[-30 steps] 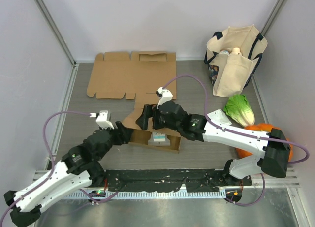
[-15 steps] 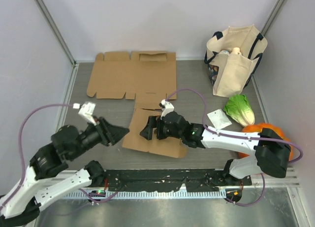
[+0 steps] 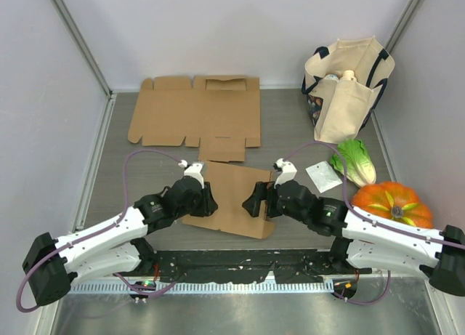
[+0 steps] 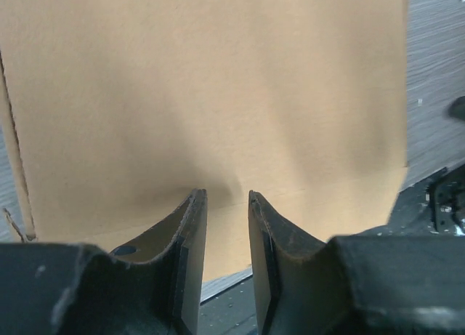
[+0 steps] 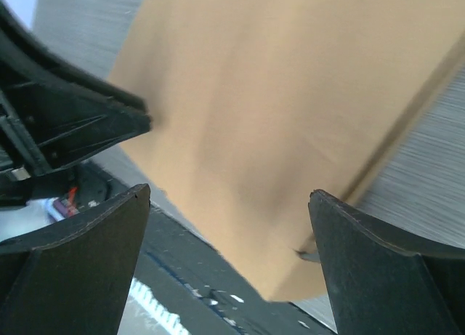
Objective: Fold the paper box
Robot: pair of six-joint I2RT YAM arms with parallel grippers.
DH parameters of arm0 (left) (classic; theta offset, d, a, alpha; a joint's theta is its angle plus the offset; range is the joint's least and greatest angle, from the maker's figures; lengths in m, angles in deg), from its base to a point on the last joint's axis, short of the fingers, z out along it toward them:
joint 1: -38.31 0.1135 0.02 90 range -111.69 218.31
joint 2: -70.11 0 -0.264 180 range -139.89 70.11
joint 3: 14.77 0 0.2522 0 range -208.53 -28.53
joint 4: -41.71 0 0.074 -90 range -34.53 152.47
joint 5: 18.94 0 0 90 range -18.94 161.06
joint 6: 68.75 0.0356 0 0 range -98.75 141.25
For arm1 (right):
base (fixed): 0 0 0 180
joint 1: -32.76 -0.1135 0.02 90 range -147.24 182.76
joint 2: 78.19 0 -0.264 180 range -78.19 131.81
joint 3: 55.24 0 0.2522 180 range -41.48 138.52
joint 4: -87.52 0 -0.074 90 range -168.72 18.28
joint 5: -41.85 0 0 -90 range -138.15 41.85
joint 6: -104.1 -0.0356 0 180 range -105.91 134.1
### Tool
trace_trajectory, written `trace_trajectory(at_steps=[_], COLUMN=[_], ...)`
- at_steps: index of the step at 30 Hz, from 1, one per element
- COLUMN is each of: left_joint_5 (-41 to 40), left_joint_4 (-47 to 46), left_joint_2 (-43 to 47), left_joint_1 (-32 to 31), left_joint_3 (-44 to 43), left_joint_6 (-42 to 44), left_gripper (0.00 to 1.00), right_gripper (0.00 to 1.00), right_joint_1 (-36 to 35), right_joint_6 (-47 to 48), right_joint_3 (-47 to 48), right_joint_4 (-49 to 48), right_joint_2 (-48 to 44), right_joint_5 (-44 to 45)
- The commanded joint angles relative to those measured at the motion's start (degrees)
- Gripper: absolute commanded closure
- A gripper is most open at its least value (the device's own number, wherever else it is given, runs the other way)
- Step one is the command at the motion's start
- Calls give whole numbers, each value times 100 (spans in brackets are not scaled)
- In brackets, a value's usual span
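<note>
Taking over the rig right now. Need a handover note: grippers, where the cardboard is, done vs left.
Left gripper: jaws narrowly apart at the left edge of the folded-up box, nothing held.
Right gripper: wide open at the box's right edge, nothing held.
Things: the folded-up box stands on the table, lid laid over, between the two grippers; the large box blank lies flat at the back.
Done: the box's walls are folded up and its lid is folded over them.
Left: finish closing the box's lid and front flap.
</note>
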Motion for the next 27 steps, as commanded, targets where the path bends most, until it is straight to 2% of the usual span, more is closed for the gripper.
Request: trace_trajectory(at_steps=[1, 3, 4, 5, 6, 7, 8, 9, 10, 11, 14, 15, 17, 22, 27], left_joint_5=[-118, -82, -74, -56, 5, 101, 242, 478, 1011, 1303, 1938, 2018, 2298, 2440, 2274], left_joint_4=[-908, -733, -636, -435, -320, -206, -48, 23, 76, 94, 41, 33, -177, -695, -907], left_joint_2=[155, 181, 225, 382, 444, 541, 690, 769, 849, 936, 1174, 1174, 1105, 631, 305], left_joint_1=[110, 136, 154, 180, 267, 346, 652, 881, 1136, 1704, 2724, 2920, 3315, 3572, 3704], left_joint_3=[367, 315, 254, 192, 44, -27, -115, -142, -134, -73, 129, 174, 331, 499, 543], left_joint_6=[-141, -97, 33, 87, 122, 149, 201, 202, 193, 158, 79, 9, -123, -211, -185], left_gripper=[68, 67, 65, 61, 52, 47, 39, 36, 32, 26, 14, 13, 13, 10, 6], right_gripper=[3, 4, 8, 11, 14, 16, 17, 21, 22, 23, 30, 40, 46, 46, 41], right_joint_1=[280, 1034, 1333, 1657, 1783, 1879, 1967, 2116, 2170, 2197, 2328, 2372, 2574, 2935, 3014], right_joint_6=[-60, 1, 132, 194, 238, 352, 388, 423, 467, 476, 467, 459, 441, 503, 512], right_joint_3=[-136, -198, -233, -364, -444, -497, -593, -620, -620, -638, -725, -769, -988, -1182, -1174], right_joint_4=[1316, 1195, 1046, 844, 372, 150, -44, -342, -414, -476, -573, -634, -783, -1257, -1557], right_joint_2=[-453, -401, -366, -366, -383, -366, -235, -147, -68, 3, 127, 109, 118, 250, 477], right_joint_5=[1084, 418, 67, -389, -637, -857, -964, -1461, -1561, -1614, -1536, -1562, -1667, -2142, -2318])
